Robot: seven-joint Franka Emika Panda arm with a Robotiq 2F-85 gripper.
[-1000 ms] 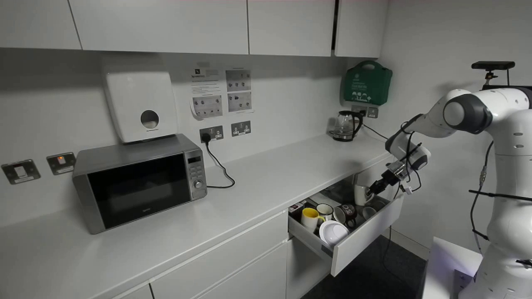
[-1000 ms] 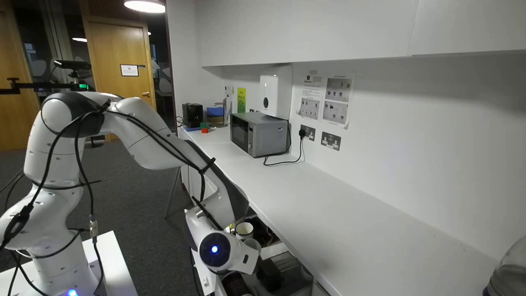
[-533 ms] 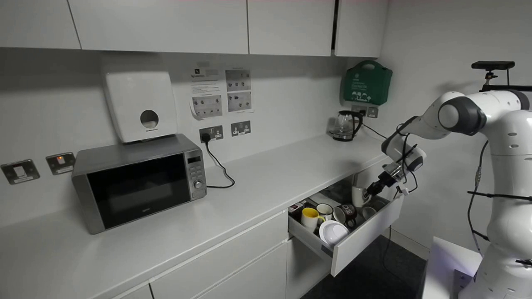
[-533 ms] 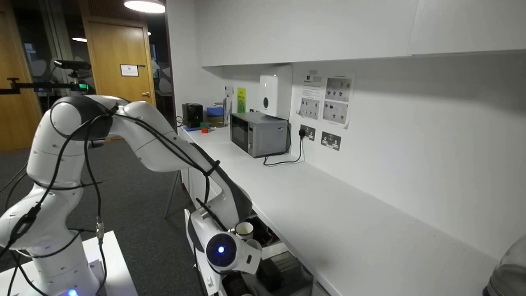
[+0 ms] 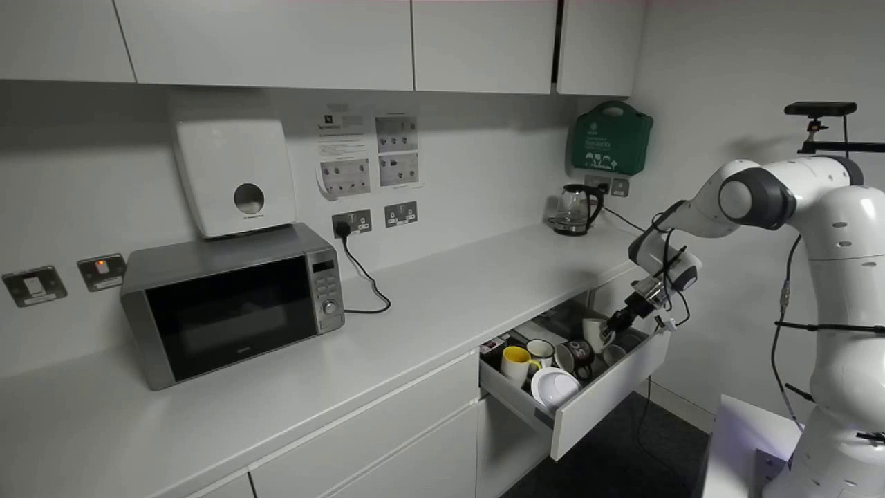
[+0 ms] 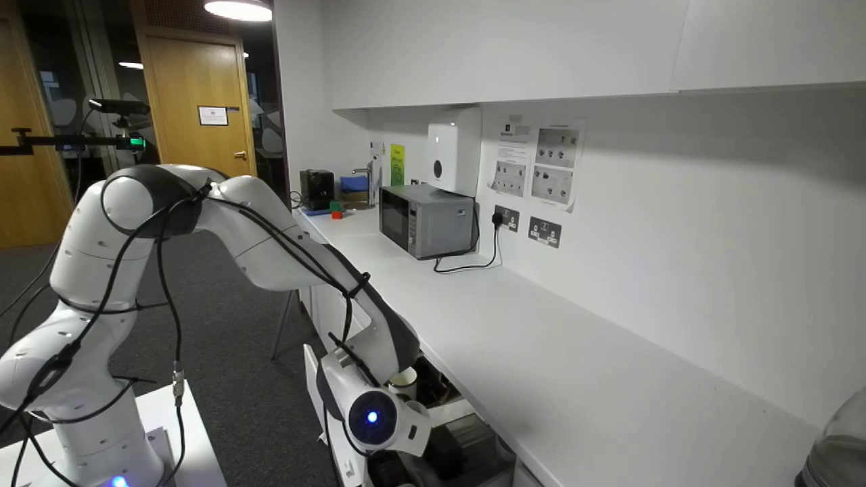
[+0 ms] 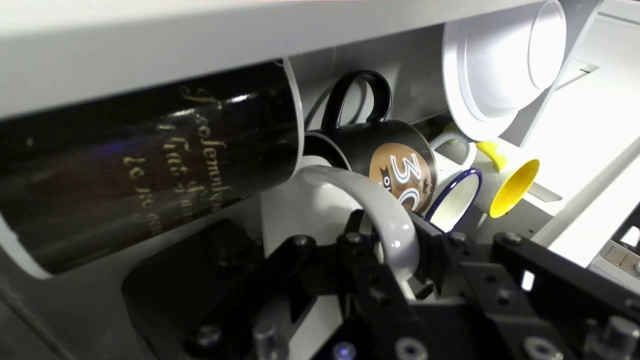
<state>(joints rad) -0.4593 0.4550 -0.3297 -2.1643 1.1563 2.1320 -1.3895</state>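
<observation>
White mug [image 5: 593, 335]: right of centre in an exterior view, in or over the drawer [image 5: 612, 398]
Gripper [image 7: 391, 227]: pinched onto its handle [image 7: 380, 200], lower centre of the wrist view
Handle: likely chosen as slim enough to clasp
Yellow mug [image 5: 514, 366]: upright, presumably stored so

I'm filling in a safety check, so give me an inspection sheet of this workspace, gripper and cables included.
Surface: pale countertop bearing a microwave and a kettle; drawer below open.
Things in hand: white mug, at the drawer; whether it rests there is unclear.
Clutter: gold-lettered black mug, another black mug, blue-rimmed mug, yellow-lined mug and white bowl, in the drawer.
Gripper: shut on the white mug's handle.
Cables: microwave cord plugged into a wall socket; black cables strapped along the arm.
Surroundings: white dispenser, green first aid case, wooden door.
</observation>
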